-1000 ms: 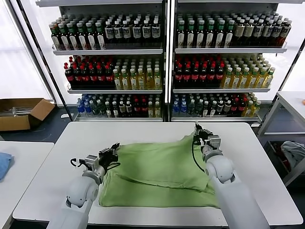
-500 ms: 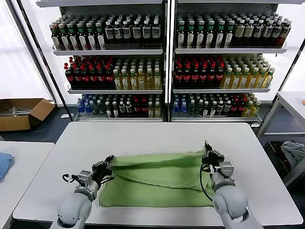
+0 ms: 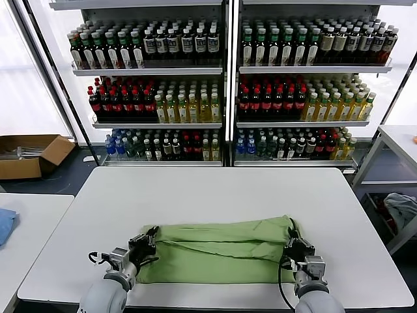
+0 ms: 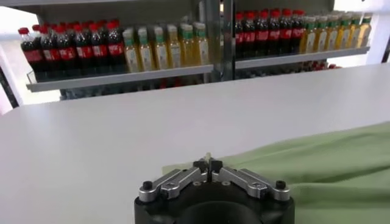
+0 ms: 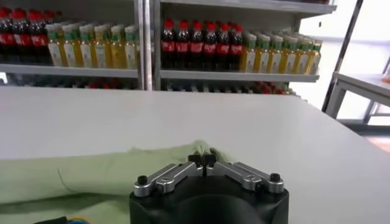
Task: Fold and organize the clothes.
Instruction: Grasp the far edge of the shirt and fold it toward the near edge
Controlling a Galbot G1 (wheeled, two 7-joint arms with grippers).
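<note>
Light green soft-fabric polo shirt (image 3: 218, 251) lies folded into a long flat band across the near part of the white rectangular table (image 3: 215, 189), running left-right w/ its long edges roughly parallel to the table's near edge. Top layer's far edge is doubled over, making a rounded fold line along the back; lower layer shows as a flatter strip along the front, close to the near table edge.

Left gripper (image 3: 151, 235) sits at the shirt's left end, fingers pinched fully together on the far-left corner of the fabric; wrist view shows the tips (image 4: 208, 164) meeting w/ a bit of green cloth caught between them. Right gripper (image 3: 291, 242) is at the right end, likewise clamped tight on the far-right corner; tips (image 5: 206, 159) closed on the green fold. Both low, just over the tabletop.

Room: table's far half is bare white surface, wide margins left and right of the shirt too. Beyond the far edge, tall shelving of bottled drinks (image 3: 225, 85). Cardboard box (image 3: 29, 153) on floor far left; second white table (image 3: 397, 140) off to the right, well apart.
</note>
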